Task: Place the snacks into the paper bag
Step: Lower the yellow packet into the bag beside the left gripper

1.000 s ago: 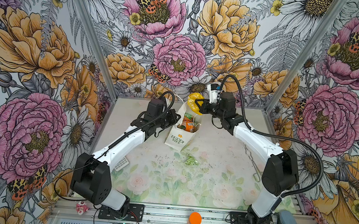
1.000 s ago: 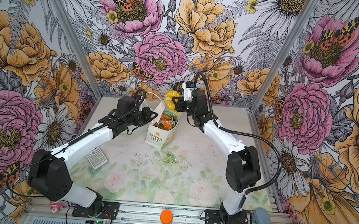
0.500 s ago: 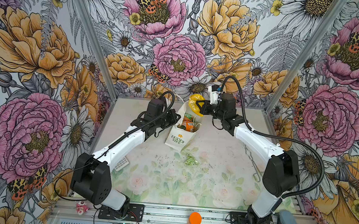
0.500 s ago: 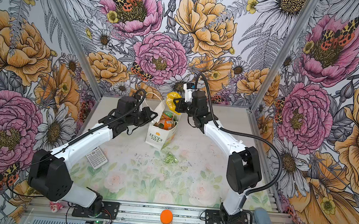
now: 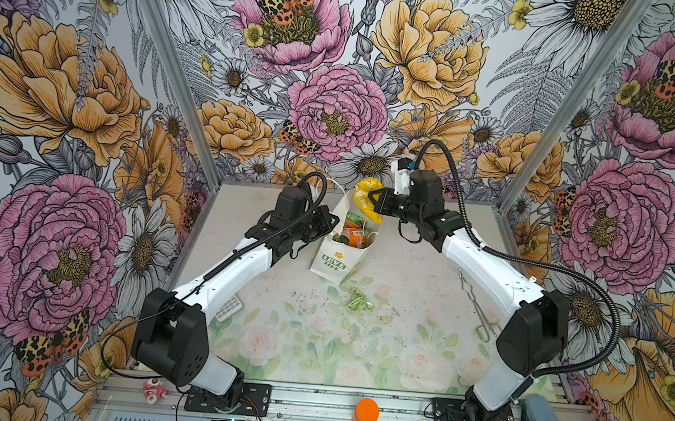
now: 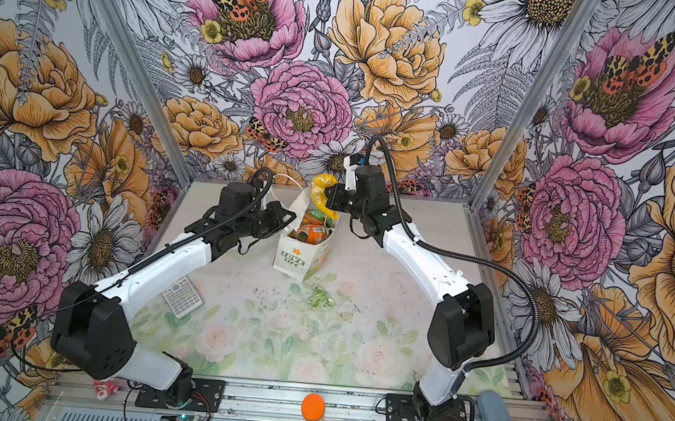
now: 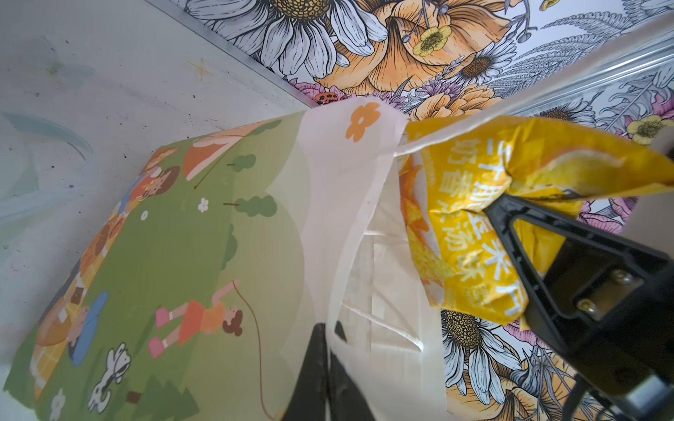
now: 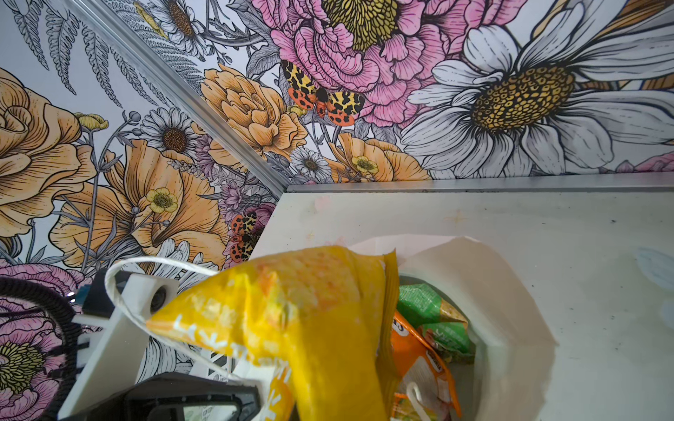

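The right gripper (image 5: 374,205) clamped the light-looking, slippery yellow crinkly packet (image 5: 364,192) mid-body; the left gripper (image 5: 328,221) pinched the flimsy white paper bag (image 5: 333,261) at nine o'clock.

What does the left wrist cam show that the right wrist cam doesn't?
Left wrist only: the paper bag's green picnic-print outer side, the left pincer shut on the bag's edge, and where the right pincer clamps the yellow packet.
Right wrist only: the bag's inside, already holding green packets and an orange packet.
Both: the yellow packet at the bag's mouth, the bag itself and the floral wall.
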